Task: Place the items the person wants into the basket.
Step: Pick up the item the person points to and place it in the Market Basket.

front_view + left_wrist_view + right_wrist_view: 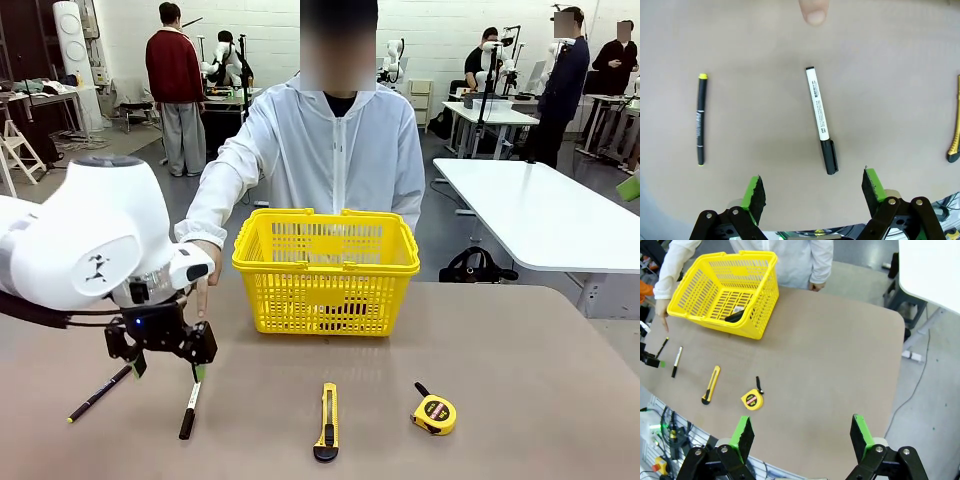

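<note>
**Above the marker, the left gripper hangs open**

On the brown table (pixel 520 370), the marker (pixel 818 112) lies flat with its black cap toward the robot. The left gripper (pixel 168 372) hovers just over it, green-padded jaws spread wide with nothing between them. The person (pixel 320 150) stands at the far side, and one hand (pixel 204 262) points a finger down at the table just beyond the marker's white end.

A thin black pen (pixel 100 394) lies apart on the marker's left. The utility knife (pixel 327 421) rests flat to the marker's right, on the robot's side of the basket (pixel 325 268), with a round yellow tape measure (pixel 434 413) further right. The basket stands upright directly in front of the person.

The right gripper (pixel 801 422) is high above the table, jaws released and empty.
</note>
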`<action>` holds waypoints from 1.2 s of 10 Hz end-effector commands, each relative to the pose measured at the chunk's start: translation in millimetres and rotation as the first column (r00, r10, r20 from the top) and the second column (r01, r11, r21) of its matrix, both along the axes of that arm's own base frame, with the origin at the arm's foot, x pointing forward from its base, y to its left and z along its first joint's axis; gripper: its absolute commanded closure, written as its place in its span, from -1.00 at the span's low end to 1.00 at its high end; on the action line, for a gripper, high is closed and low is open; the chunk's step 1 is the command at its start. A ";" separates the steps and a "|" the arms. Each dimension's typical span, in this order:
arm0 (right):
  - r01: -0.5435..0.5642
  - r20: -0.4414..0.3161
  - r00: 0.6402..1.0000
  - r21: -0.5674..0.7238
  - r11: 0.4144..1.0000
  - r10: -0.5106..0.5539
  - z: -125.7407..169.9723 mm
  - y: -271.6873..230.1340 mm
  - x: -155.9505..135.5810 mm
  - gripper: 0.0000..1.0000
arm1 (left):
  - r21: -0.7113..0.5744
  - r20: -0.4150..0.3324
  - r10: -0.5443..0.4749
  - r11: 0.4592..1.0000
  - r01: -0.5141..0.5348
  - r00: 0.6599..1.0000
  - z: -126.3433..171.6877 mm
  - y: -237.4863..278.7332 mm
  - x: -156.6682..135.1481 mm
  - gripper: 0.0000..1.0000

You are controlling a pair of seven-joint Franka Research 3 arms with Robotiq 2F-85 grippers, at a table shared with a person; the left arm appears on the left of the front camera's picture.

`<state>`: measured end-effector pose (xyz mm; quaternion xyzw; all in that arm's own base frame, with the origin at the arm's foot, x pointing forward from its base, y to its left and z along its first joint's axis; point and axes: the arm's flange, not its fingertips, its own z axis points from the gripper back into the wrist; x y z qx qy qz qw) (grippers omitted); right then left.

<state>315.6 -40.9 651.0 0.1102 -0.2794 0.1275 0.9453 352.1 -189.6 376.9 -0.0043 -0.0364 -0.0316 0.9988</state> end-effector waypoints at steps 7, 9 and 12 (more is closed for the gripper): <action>-0.001 -0.009 1.000 -0.003 1.000 0.001 -2.5 0.8 0.9 -1.00 | 0.045 -0.089 0.075 0.996 -0.071 0.993 -75.1 -27.8 -3.4 -1.00; -0.001 -0.009 1.000 -0.003 1.000 0.001 -2.5 0.8 0.9 -1.00 | 0.041 -0.090 0.077 0.996 -0.074 0.993 -74.6 -25.0 2.0 -1.00; -0.001 -0.009 1.000 -0.003 1.000 0.001 -2.5 0.8 0.9 -1.00 | 0.041 -0.094 0.066 0.997 -0.063 0.993 -78.0 -23.2 2.1 0.17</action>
